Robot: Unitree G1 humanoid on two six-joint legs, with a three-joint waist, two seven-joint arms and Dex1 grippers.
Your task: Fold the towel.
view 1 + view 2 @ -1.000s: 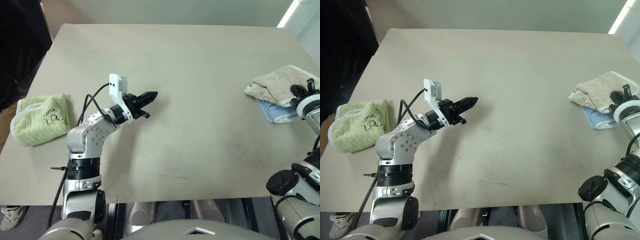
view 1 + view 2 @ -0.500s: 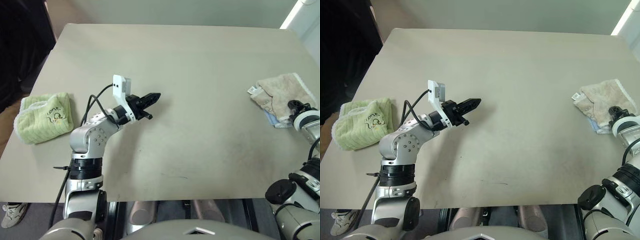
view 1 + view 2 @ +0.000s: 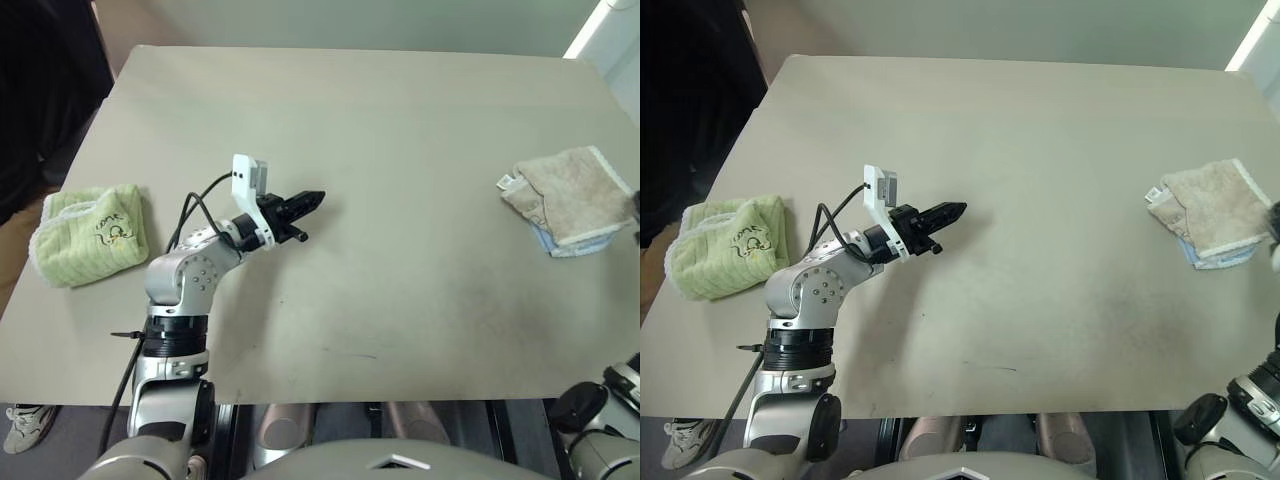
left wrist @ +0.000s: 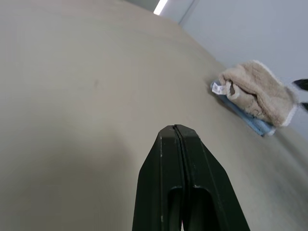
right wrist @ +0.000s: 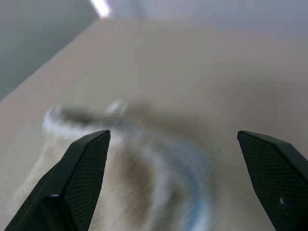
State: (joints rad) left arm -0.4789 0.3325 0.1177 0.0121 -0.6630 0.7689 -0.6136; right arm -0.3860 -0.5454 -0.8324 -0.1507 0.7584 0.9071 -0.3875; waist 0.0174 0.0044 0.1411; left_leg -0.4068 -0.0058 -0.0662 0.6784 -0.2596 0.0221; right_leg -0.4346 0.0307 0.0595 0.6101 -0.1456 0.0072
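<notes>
The towel [image 3: 568, 194] bears a small white tag [image 3: 507, 182], writing unreadable.

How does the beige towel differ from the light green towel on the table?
The beige towel lies on a light blue towel near the table's right edge; the light green towel lies alone near the left edge. The green one bears embroidery; the beige one has white edging. Both are folded.

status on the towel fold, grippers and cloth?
Left gripper shut, empty, over bare table. Right gripper open, holding nothing. Beige towel lies folded on the light blue towel, table's right edge. Nothing in the way.
</notes>
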